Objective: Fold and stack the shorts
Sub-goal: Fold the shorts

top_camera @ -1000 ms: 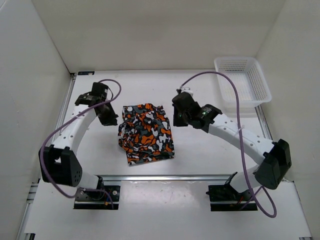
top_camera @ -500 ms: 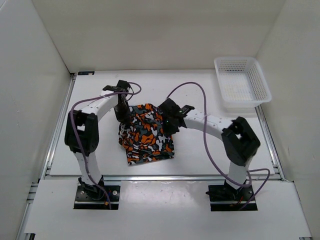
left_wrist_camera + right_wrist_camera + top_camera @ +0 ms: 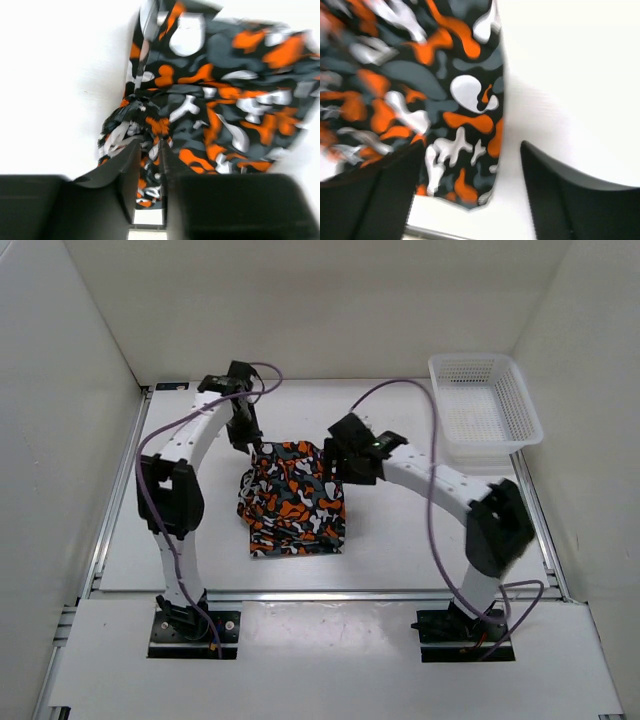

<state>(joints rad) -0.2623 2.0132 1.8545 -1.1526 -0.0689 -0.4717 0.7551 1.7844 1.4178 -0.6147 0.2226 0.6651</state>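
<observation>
The shorts, in an orange, black, grey and white blotch print, lie folded in a rough rectangle on the white table. My left gripper hangs at their far left corner. In the left wrist view its jaws stand a narrow gap apart, with bunched cloth of the shorts just past the tips and nothing pinched. My right gripper is at the far right corner. In the right wrist view it is wide open over the flat edge of the shorts.
A white mesh basket stands at the back right of the table. White walls enclose the table on the left, back and right. Purple cables loop over both arms.
Both grippers were shut a second ago and have opened, the right one wide. They came in to the shorts' far edge, and the cloth now lies flatter and more square.
</observation>
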